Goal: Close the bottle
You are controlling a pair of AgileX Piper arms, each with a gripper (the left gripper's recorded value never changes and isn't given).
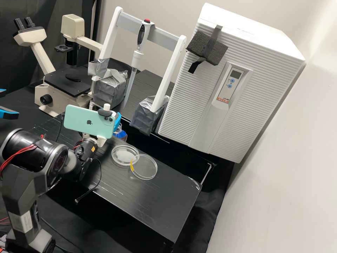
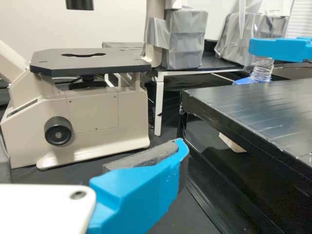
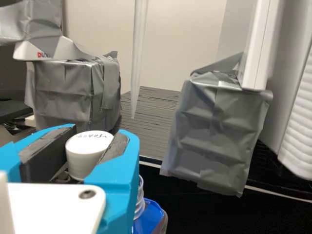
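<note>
My right jaws are clamped on the white cap (image 3: 88, 145), lower left of frame, bottle (image 3: 148, 217) just beneath. I'd centre over the neck, lower level, then twist gently.

I get bright, even room light in the high view: the wall (image 1: 281, 158) and the white cabinet (image 1: 224, 70) show pale, with a soft shadow on the wall past the cabinet's top corner. The black table (image 1: 158, 200) carries a dull sheen and thin streaks near its front edge; in the left wrist view its top reflects grey and the space beneath is dark. The white cap (image 3: 92, 139) in my right gripper (image 3: 83, 146) takes flat light, no glare
</note>
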